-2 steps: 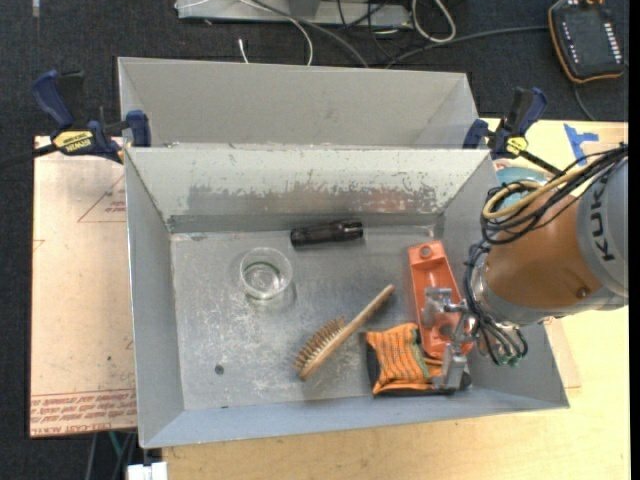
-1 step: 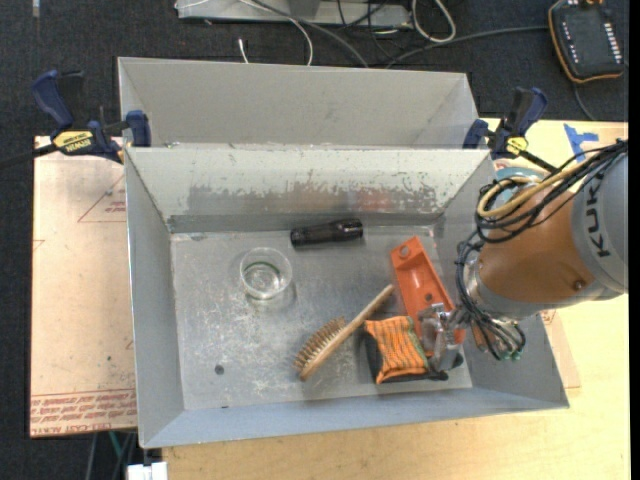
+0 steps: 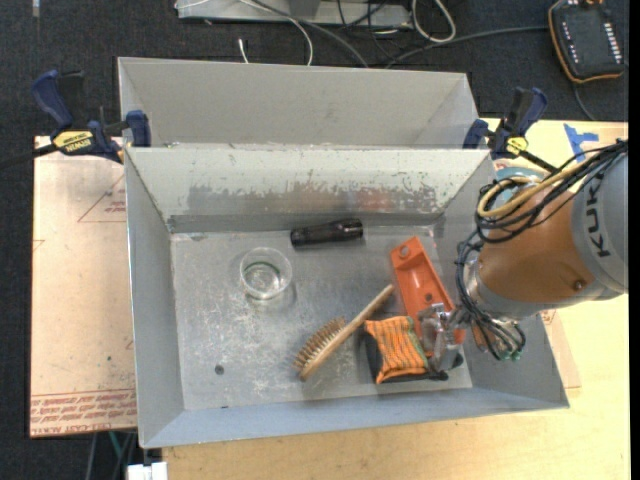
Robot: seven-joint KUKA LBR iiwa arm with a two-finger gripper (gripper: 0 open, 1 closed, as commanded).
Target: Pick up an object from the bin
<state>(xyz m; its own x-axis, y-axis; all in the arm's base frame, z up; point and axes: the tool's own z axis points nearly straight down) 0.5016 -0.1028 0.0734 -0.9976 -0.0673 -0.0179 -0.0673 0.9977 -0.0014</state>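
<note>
One claw (image 3: 438, 336), low in the near right corner of the bin (image 3: 220, 338). Cannot tell if it is wide or narrow; the wrist and its cables block that. It is down at the right edge of a striped pad (image 3: 393, 348), orange and black, lying flat near the front wall. Whether they touch is unclear, and nothing is seen held. The arm (image 3: 540, 258), with its copper-brown casing, comes in over the right rim.

Just behind the claw lies an orange tool (image 3: 416, 276), long and flat, angled toward the back. Left of the pad is a wooden brush (image 3: 335, 340), its bristle head at front left and its handle running up toward the orange tool. Further left, well apart, a clear glass cup (image 3: 265, 273) stands upright. A black flashlight (image 3: 326, 233) lies by the back wall.

The bin floor is bare grey metal, scuffed and speckled, and there is a worn streak along the back wall. Around the bin are cardboard and a light wooden tabletop, with dark carpet (image 3: 80, 18) beyond. Loose cables (image 3: 420, 8) lie at the far side, with an orange-edged handset (image 3: 588, 33) at far right.
</note>
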